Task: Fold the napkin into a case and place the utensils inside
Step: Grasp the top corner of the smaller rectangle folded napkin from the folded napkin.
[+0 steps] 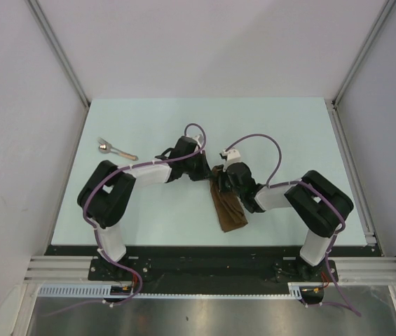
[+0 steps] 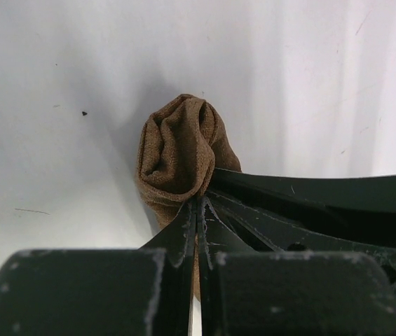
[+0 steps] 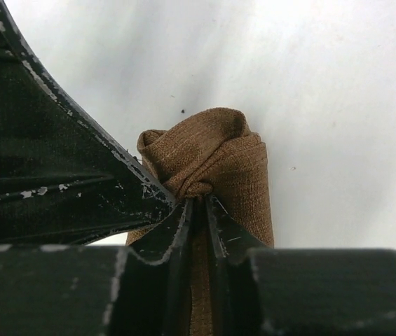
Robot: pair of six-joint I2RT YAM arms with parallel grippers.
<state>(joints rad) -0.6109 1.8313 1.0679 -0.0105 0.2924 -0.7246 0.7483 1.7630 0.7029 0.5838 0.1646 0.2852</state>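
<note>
The pale table [image 1: 148, 210] sits between plain white walls. As I judge it, your step in hand is shaping the napkin [image 1: 227, 208] into its case. It lies mid-table as a narrow brown strip, running from its far end down toward 6 o'clock.

Your left pincer [image 1: 199, 169] reaches in from 9 o'clock, jaws pressed together on the bunched far end. Its wrist view shows the cloth puckered just beyond the tips. Your right pincer [image 1: 220, 179] comes in from 4 o'clock and pinches that same end. Its jaws are nearly together, with brown cloth caught between them. The two pincers sit just beside each other, both at the strip's 12 o'clock end.

- Work low and draw the fold flat against the table rather than lifting it.
- Move both pincers as one, without twisting, because the end is bunched and thin cloth is likely to spring open.
- Release one side only once the crease lies down.
- Leave a mouth open for the spoon [image 1: 117, 151], which lies well apart at 10 o'clock from the napkin, near the table's left edge.
</note>
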